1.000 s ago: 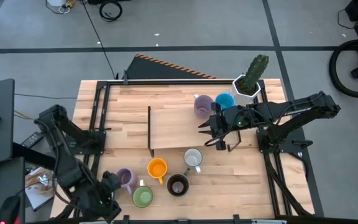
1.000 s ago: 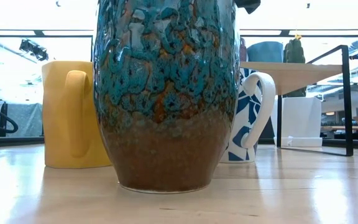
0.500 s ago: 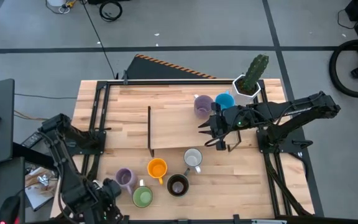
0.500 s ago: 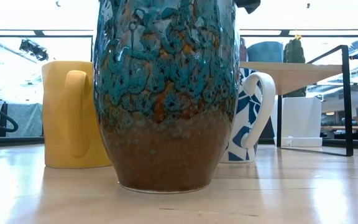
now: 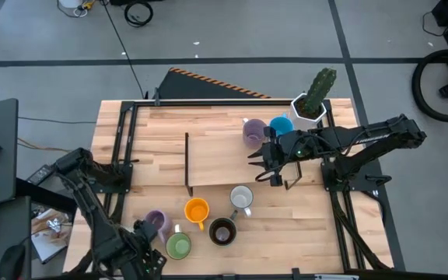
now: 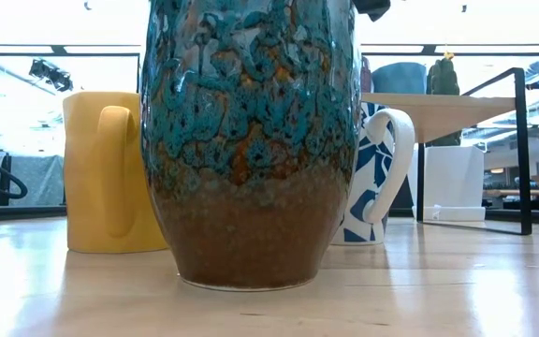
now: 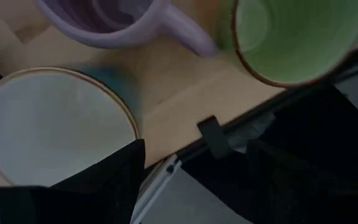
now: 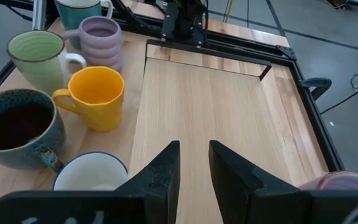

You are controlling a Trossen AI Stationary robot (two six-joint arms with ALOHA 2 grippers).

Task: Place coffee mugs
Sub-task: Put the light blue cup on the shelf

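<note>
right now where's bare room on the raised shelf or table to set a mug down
The raised shelf is bare left of the right claw; its back right corner holds a lavender mug and blue mug. The table is bare left of the shelf. The front edge is crowded: orange mug, white mug, brown mug, green mug.

I count eight mugs, all upright. Near my front edge sit a lavender mug [image 5: 156, 222], a green mug [image 5: 179, 246] just beside it, a teal mug, an orange mug [image 5: 197, 211], a dark brown mug [image 5: 222, 232] with teal glaze, and a white mug [image 5: 242, 197] patterned in blue. On the raised shelf at the back, a second lavender mug [image 5: 253, 132] touches a blue mug [image 5: 281, 126].
</note>
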